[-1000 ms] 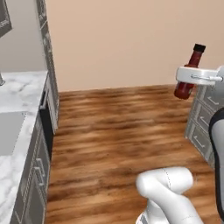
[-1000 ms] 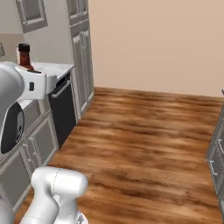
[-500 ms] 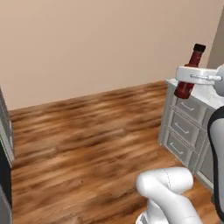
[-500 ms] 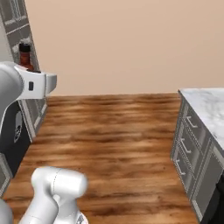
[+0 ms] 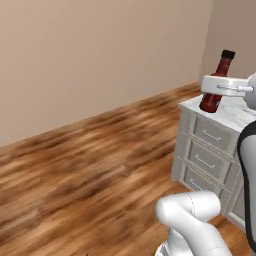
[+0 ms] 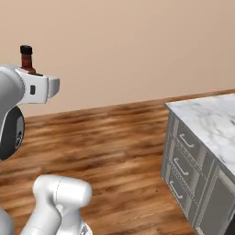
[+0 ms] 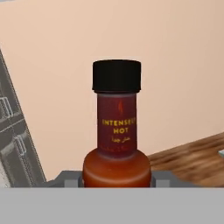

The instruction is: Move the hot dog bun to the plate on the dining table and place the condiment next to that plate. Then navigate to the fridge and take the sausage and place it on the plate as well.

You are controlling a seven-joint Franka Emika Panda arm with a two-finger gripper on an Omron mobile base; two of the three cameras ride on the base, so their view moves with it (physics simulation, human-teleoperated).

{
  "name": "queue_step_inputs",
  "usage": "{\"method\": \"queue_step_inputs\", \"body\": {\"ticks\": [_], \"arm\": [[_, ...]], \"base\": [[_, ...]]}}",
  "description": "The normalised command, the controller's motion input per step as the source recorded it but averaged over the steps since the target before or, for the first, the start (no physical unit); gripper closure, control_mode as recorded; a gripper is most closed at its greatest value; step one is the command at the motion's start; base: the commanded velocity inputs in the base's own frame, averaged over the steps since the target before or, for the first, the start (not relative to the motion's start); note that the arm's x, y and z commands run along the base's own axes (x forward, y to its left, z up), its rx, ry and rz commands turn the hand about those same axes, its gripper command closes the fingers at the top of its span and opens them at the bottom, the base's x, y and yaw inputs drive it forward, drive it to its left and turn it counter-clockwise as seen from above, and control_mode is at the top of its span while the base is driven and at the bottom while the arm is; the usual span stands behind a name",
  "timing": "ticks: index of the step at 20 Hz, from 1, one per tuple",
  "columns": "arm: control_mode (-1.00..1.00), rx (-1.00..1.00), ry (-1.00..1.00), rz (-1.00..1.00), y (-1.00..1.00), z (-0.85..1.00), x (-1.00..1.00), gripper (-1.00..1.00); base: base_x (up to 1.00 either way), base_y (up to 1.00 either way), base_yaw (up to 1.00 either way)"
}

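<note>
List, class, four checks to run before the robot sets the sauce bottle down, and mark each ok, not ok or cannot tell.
1. Condiment held in the tool: ok.
2. Bottle roughly upright, black cap on: ok.
3. Plate in sight to place beside: not ok.
4. Marble-topped cabinet is the dining table: cannot tell.
5. Wooden floor ahead free of obstacles: ok.

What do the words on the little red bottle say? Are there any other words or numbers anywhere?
"INTENSELY HOT", in yellow letters on the neck of the condiment bottle held by the end effector.
A smaller yellow line under it: too small and blurred to read.
A small flame-like sign above the words: not letters.
Nothing else carries any words or numbers.
</note>
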Motion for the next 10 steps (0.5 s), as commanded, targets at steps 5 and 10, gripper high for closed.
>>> {"method": "queue_step_inputs", "body": {"ticks": [5, 10], "arm": [[1.0, 0.0, 0.0, 0.0, 0.0, 0.0, 0.0, 1.0], [1.0, 0.0, 0.0, 0.0, 0.0, 0.0, 0.0, 1.0]], "base": [[1.0, 0.22, -0.45], [1.0, 0.11, -0.44]]}}
